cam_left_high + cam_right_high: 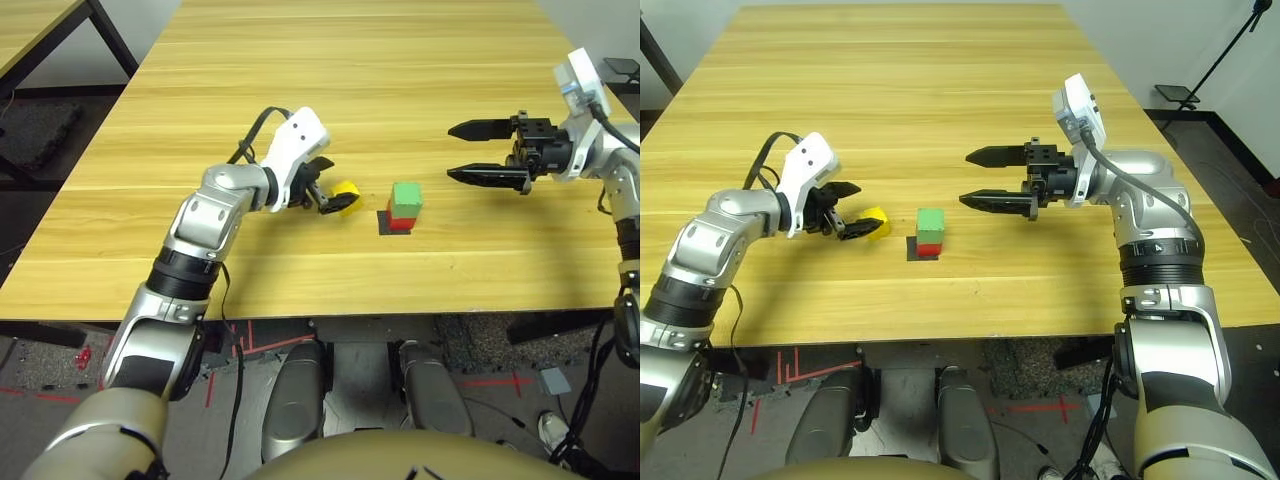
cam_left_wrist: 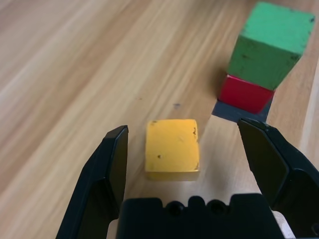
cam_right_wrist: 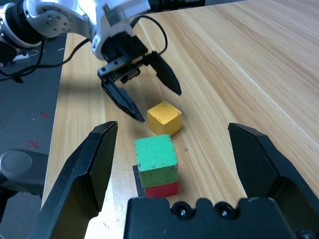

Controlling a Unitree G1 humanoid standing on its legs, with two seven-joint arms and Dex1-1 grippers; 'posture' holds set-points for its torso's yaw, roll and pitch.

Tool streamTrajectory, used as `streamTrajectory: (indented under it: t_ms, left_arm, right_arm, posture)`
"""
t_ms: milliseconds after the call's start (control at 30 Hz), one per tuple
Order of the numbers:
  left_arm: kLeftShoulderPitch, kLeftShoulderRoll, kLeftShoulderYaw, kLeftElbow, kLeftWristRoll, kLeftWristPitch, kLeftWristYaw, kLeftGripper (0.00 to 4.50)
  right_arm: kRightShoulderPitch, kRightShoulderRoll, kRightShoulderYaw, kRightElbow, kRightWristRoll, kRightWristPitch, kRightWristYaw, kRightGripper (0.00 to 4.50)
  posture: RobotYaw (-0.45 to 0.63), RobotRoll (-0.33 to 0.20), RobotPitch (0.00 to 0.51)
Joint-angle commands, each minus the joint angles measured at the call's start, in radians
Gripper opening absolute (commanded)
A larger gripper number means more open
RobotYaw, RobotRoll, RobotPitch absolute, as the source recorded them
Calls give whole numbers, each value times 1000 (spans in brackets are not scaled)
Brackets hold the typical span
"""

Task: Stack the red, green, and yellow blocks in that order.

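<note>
The left gripper (image 2: 182, 149), fingers apart, brackets the yellow block (image 2: 172, 155) without touching it. Just beyond sits the green block (image 2: 269, 45) on the red block (image 2: 246, 94). The right gripper (image 1: 975, 178) hangs spread wide near that stack.

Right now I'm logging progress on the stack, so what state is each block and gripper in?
red block: on the black patch, bottom of the stack.
green block: on top of the red block, slightly twisted.
yellow block: resting on the table, unstacked, between the open fingers, ungripped.
left gripper: open, straddling the yellow block.
right gripper: open, empty, right of the stack.
</note>
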Motion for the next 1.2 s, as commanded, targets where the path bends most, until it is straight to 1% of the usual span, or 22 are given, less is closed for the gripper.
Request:
streamTrajectory:
  t_ms: [33,233,300,367,467,500,533,667,800,933,1000,1133,1200]
  left_arm:
    - [1,-14,-28,72,29,-50,4,4480]
    - [11,-38,-25,162,42,-84,13,4480]
    - [15,-42,-26,194,50,-115,15,4082]
    - [19,-51,-16,206,44,-117,24,3585]
    - [17,-51,-3,177,31,-97,28,2421]
    - [12,-45,2,153,24,-80,24,2129]
    - [8,-33,3,125,17,-55,14,1942]
    - [-36,8,32,-6,-23,22,-20,1949]
    - [-122,59,28,-107,-70,109,-87,1949]
    - [-213,50,8,-171,-152,191,-159,1949]
    - [-243,30,-11,-156,-173,200,-185,1949]
    - [-311,-28,-83,-11,-139,88,-257,1949]
    - [-335,-56,-98,48,-129,52,-273,1949]
  right_arm:
    - [12,-2,10,-24,-1,12,4,4500]
    - [29,5,6,-50,5,28,-9,4500]
    - [32,7,5,-55,6,31,-13,4500]
    - [35,9,3,-57,6,30,-16,4500]
    - [40,10,2,-60,6,29,-20,4500]
    - [42,10,2,-61,6,29,-20,4500]
    - [43,10,2,-63,6,30,-21,4500]
    - [55,2,0,-68,8,34,-16,4500]
    - [69,-8,1,-78,9,44,-10,4500]
    - [91,-18,0,-109,20,83,-12,4500]
    - [101,-20,0,-125,23,93,-9,4500]
    - [108,-22,-3,-142,22,102,-12,4500]
    - [110,-23,-6,-149,23,108,-18,4500]
  posture:
    - [193,-88,113]
    - [186,-85,114]
    - [184,-84,114]
    - [186,-83,113]
    - [191,-79,114]
    - [193,-77,114]
    - [194,-77,115]
    - [200,-71,117]
    - [206,-59,116]
    - [206,-55,114]
    - [203,-54,112]
    - [185,-53,112]
    - [182,-52,112]
